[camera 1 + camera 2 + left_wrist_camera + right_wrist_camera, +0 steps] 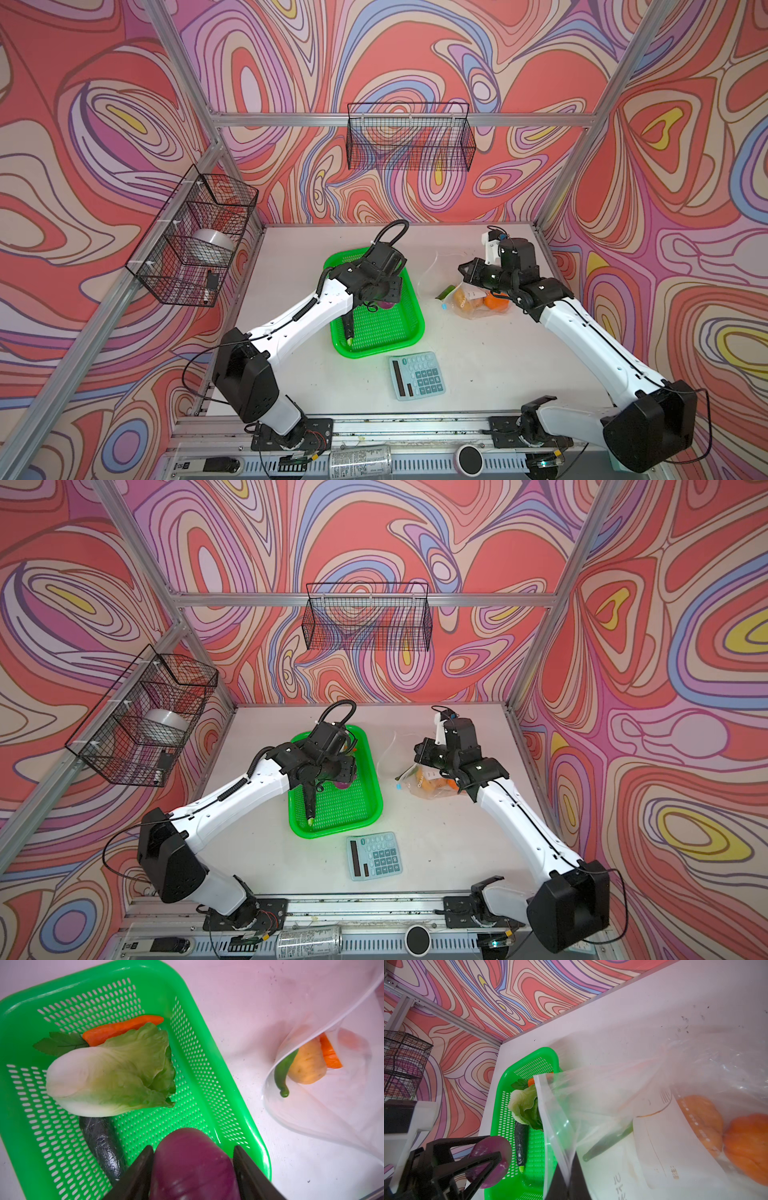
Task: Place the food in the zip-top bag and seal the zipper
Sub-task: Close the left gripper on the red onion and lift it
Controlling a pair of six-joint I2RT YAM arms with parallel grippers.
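Observation:
My left gripper [192, 1148] is shut on the purple onion [193, 1167] and holds it just above the green basket [218, 1084]. The napa cabbage [112, 1080], the carrot [122, 1027] and the dark cucumber [104, 1147] lie in the basket. To its right, my right gripper [465, 270] is shut on the zip-top bag [612, 1105] at its zipper edge [548, 1115] and lifts the mouth open toward the basket. Inside the bag are a potato [307, 1064], the green pepper [282, 1072] and the orange pumpkin [749, 1147]. The blue slider tab [444, 306] shows at the bag's near corner.
A light-blue calculator [417, 375] lies on the table in front of the basket. Black wire baskets hang on the back wall [409, 137] and on the left wall [195, 237]. A can [360, 460] lies on the front rail.

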